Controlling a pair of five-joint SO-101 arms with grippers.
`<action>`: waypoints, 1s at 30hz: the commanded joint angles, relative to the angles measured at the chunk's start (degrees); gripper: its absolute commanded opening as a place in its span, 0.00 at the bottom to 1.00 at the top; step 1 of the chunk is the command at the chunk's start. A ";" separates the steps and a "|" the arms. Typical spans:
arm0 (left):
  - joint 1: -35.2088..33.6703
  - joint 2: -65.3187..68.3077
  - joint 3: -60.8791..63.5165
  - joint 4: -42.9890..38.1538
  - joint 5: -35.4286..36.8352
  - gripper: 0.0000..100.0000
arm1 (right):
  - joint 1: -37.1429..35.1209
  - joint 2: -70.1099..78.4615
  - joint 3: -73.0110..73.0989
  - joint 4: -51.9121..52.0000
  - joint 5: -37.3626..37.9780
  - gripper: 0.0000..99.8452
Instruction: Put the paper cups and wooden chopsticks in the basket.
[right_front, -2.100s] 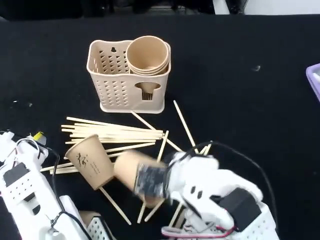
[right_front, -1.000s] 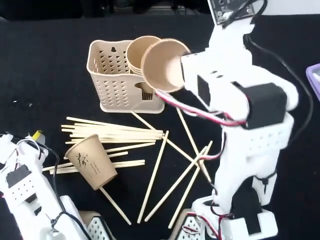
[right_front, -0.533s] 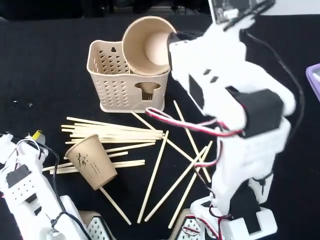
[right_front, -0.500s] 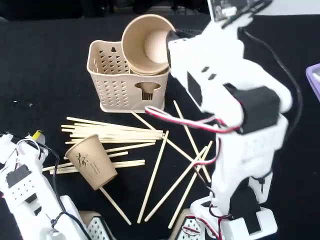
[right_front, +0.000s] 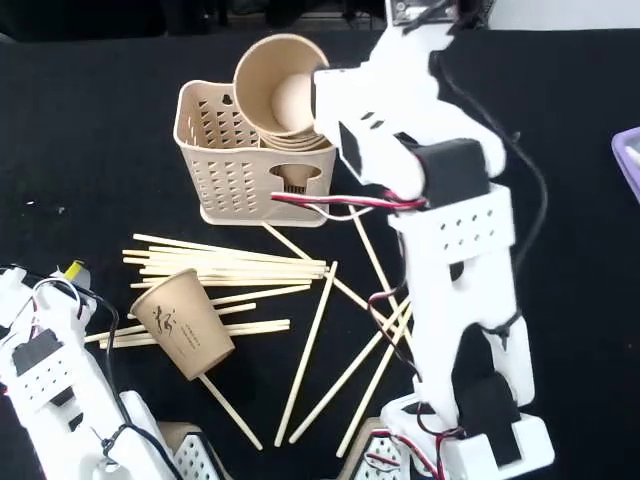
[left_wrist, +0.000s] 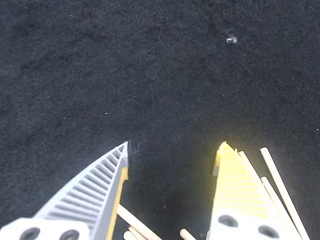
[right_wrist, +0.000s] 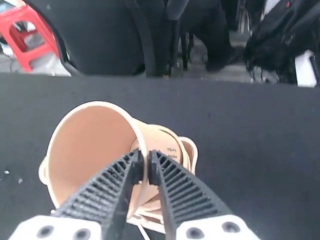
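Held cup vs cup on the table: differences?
The held cup is pinched by the right gripper, tilted over the basket; the table cup lies on its side across chopsticks, untouched. The held cup shows its inside, the table cup its printed outside. Both are tan paper cups.

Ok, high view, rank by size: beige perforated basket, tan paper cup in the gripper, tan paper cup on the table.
Beige perforated basket
Then gripped tan paper cup and tabletop tan paper cup: alike, gripped one nearer camera.
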 joint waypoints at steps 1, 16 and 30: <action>-0.13 -1.05 -0.40 -0.97 0.53 0.28 | -0.79 -0.40 1.54 -2.29 -0.62 0.01; -0.13 -1.05 -0.40 -0.97 0.44 0.28 | 1.41 -3.30 2.15 -0.44 -0.18 0.34; -0.13 -1.05 -1.27 -0.53 0.00 0.28 | 6.95 -12.26 7.25 16.79 0.09 0.34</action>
